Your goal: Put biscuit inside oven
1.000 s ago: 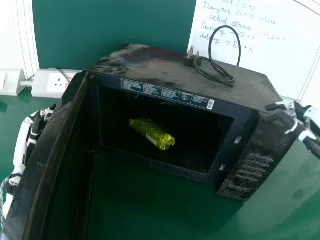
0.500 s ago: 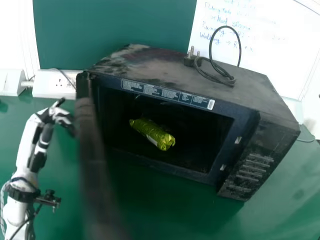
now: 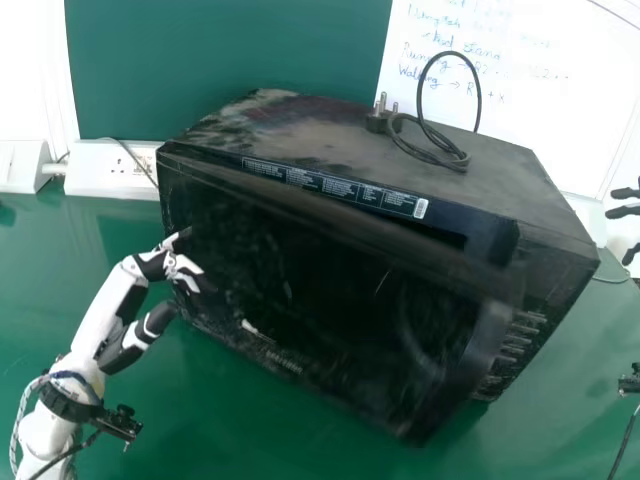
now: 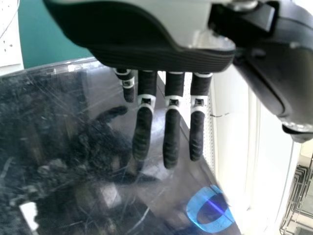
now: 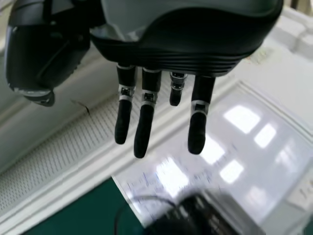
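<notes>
Black and white, the open left hand (image 3: 153,265) is at the left front of the oven (image 3: 300,125). The door (image 3: 300,290) hides the oven's inside, so I can't tell where the biscuit is. The right hand (image 3: 622,212), also open, is right of the oven.

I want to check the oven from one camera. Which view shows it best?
The head view: it takes in most of the oven, including its top and door. The left wrist view shows the door's face close up, past the left hand; the right wrist view, what looks like part of the top.
</notes>
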